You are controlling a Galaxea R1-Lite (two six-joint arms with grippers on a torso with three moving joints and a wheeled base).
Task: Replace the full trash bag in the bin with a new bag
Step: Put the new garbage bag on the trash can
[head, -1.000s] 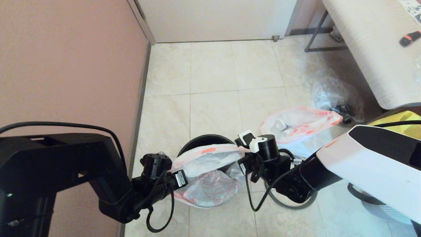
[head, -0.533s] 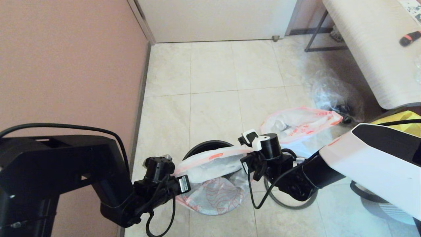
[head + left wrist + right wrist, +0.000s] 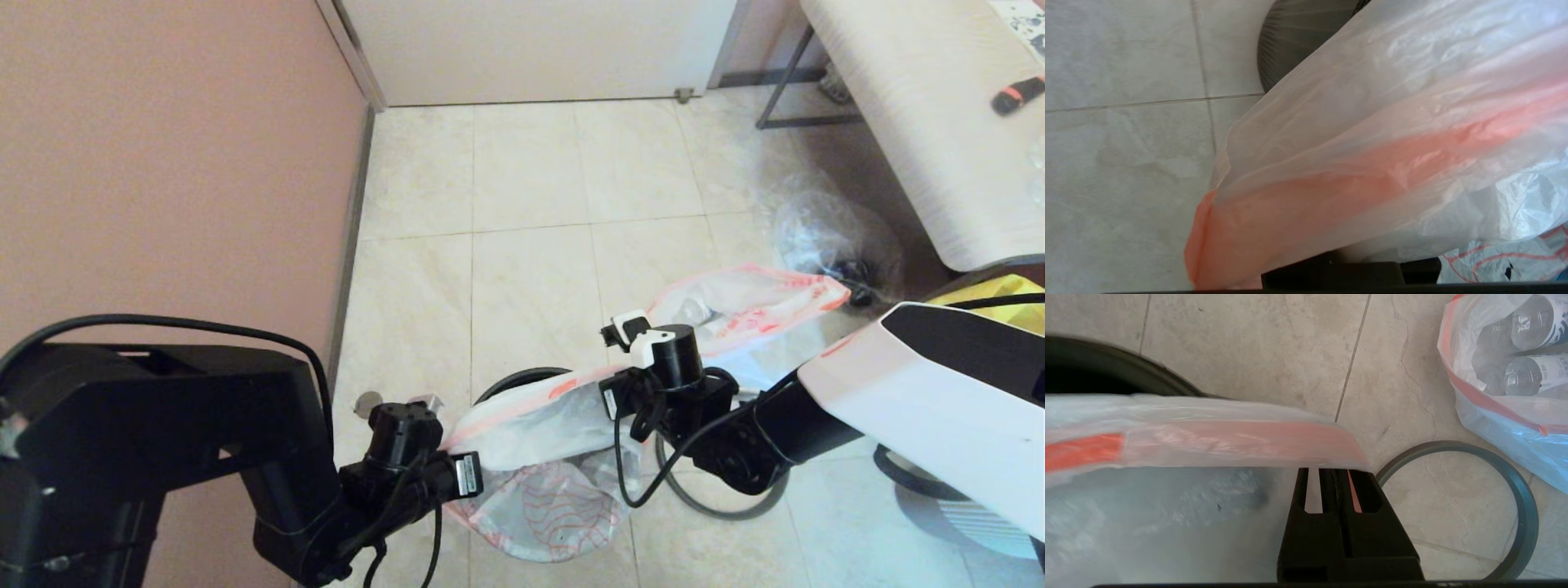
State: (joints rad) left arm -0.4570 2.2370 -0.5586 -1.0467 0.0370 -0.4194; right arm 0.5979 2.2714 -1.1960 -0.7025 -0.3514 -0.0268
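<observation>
Stretching a fresh bag between two grippers over the bin

The left gripper [image 3: 457, 445] and right gripper [image 3: 608, 384] each pinch an opposite edge of the new bag [image 3: 539, 457], jaws closed tight on its orange-banded rim, holding its mouth spread above and in front of the black bin [image 3: 518, 380]. Red line drawings show on the bag's hanging lower part. The full trash bag [image 3: 747, 306], with clear bottles visible inside, lies on the tiled floor [image 3: 531, 204] beyond the right gripper. The dark-grey rim ring [image 3: 1515, 486] lies flat on the tiles beside it
</observation>
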